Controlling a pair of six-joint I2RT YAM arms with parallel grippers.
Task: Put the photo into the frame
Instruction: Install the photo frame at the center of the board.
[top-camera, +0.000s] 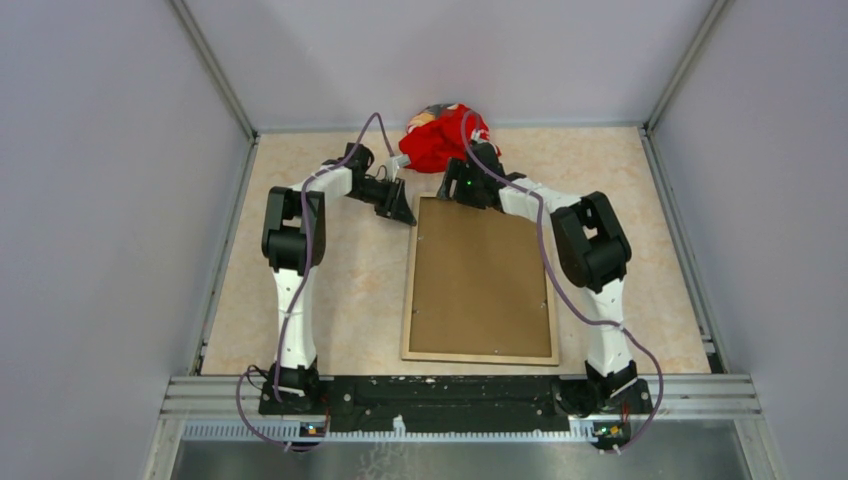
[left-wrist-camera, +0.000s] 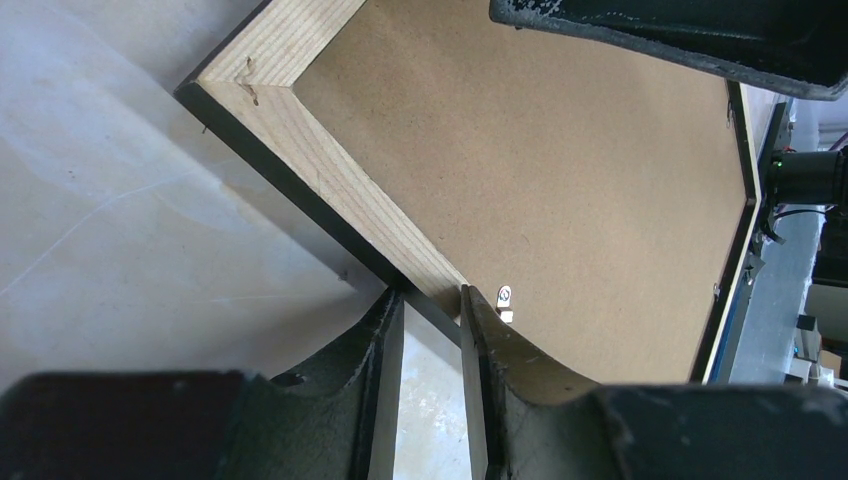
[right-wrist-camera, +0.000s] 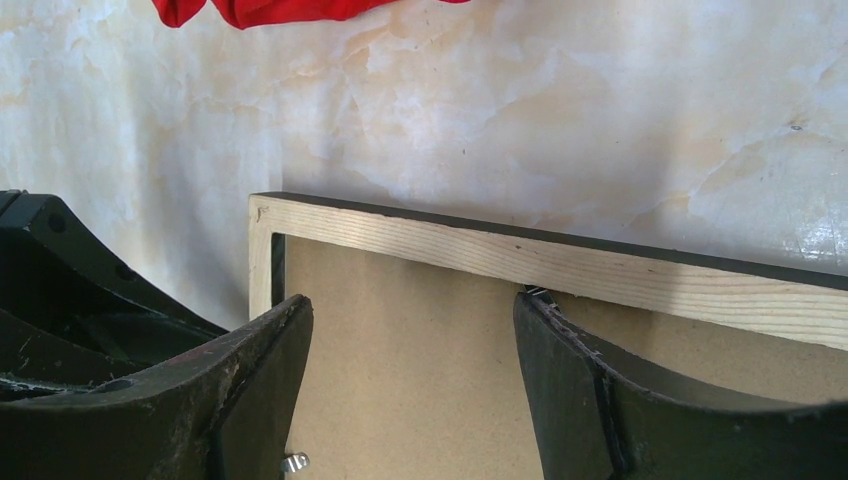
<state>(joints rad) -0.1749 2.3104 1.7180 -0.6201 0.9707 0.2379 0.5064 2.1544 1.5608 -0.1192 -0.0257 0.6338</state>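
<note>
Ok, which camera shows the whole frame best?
Top external: the frame lies back-up, nearly its whole outline visible. Left wrist shows one corner and much backing board; right wrist only one rail and a corner.

Red cloth (top-camera: 440, 140), crumpled, on marbled table (top-camera: 330, 280) just beyond right end effector (right-wrist-camera: 412, 320). Brown hardboard backing sheet (top-camera: 480, 275), flat, directly beneath it.

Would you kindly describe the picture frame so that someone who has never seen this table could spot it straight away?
On the pale marbled table, near the middle, lies one large flat rectangle: the frame, back side up. Its pale wood border around a brown hardboard panel sets it apart from the crumpled red cloth beyond its far edge.
</note>
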